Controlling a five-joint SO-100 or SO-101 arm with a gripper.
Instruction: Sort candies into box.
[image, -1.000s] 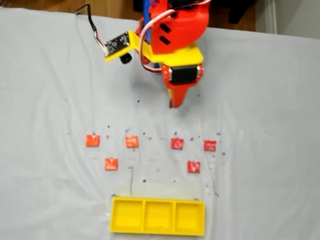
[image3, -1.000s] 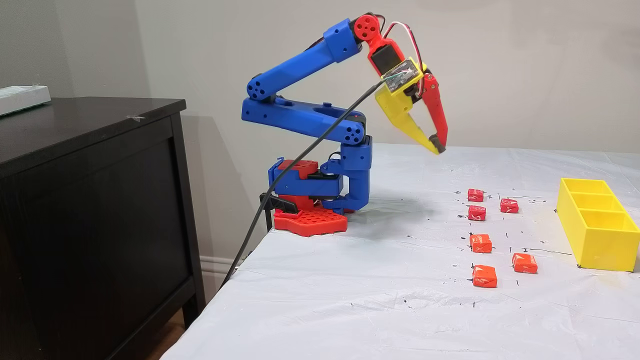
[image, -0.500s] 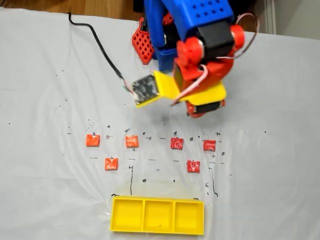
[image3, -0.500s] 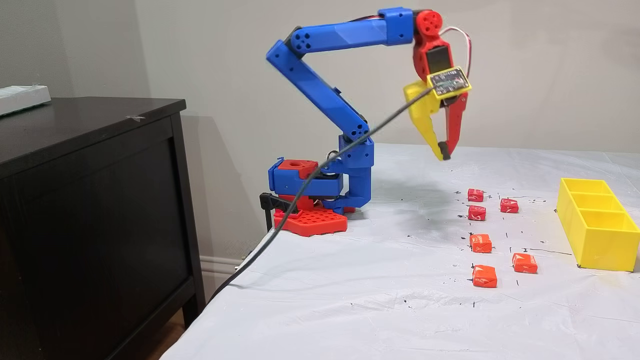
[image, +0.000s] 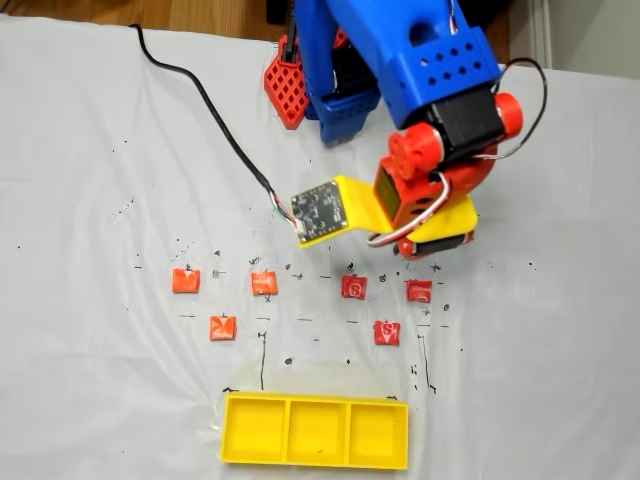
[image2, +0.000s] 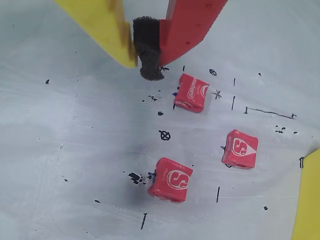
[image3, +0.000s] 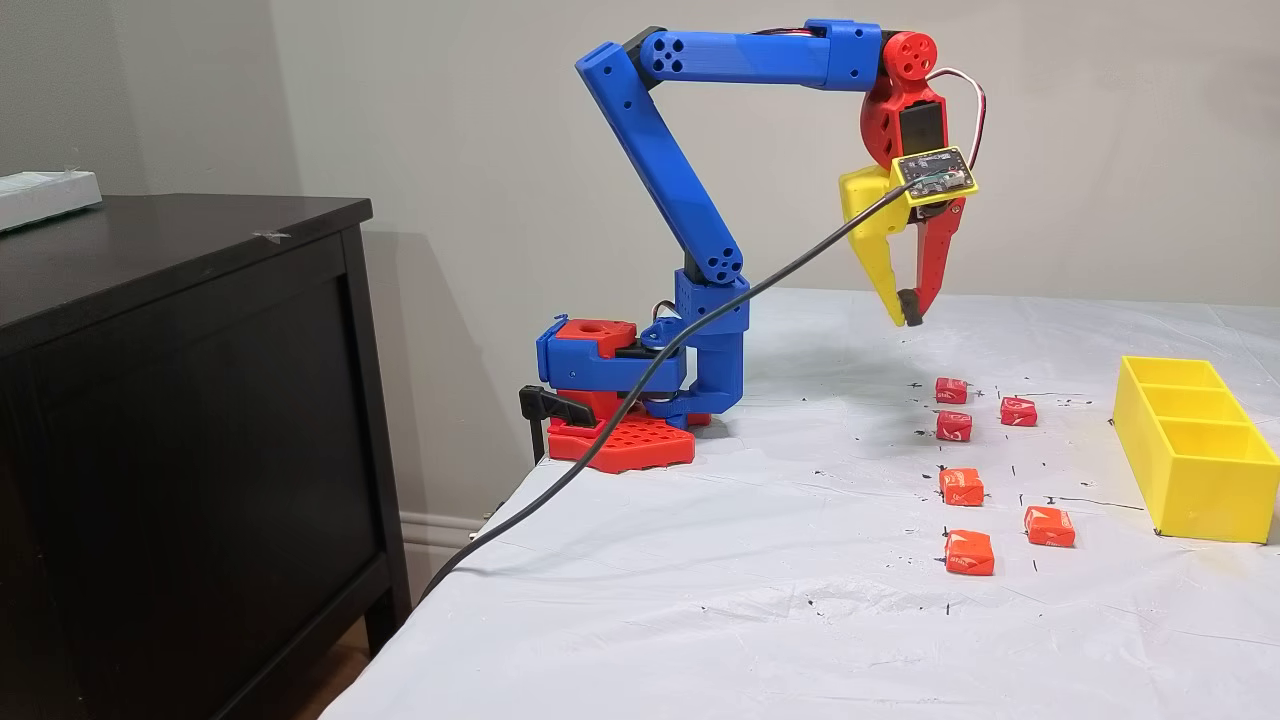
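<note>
Three red candies (image: 353, 287) (image: 419, 291) (image: 387, 333) and three orange candies (image: 184, 281) (image: 264, 283) (image: 222, 327) lie on the white cloth in a fixed view. The yellow box (image: 315, 463) sits nearer the camera, its three compartments holding nothing. My gripper (image3: 910, 318) hangs shut in the air, pointing down, above and just behind the red candies (image3: 951, 390). The wrist view has the yellow and red fingers pressed together at the gripper (image2: 147, 65), with nothing held. A red candy (image2: 192, 92) lies just right of the tips, and two more (image2: 240, 149) (image2: 170, 179) lie further off.
A black cable (image: 200, 100) runs from the circuit board (image: 322, 211) across the cloth and off the table edge. The arm's red base (image3: 620, 440) stands at the back. A dark cabinet (image3: 180, 400) stands beside the table. The box's edge (image2: 307, 200) shows at the right of the wrist view.
The arm has reached out from its folded pose, carrying the gripper forward towards the red candies. The gripper stays shut; candies and box have not moved.
</note>
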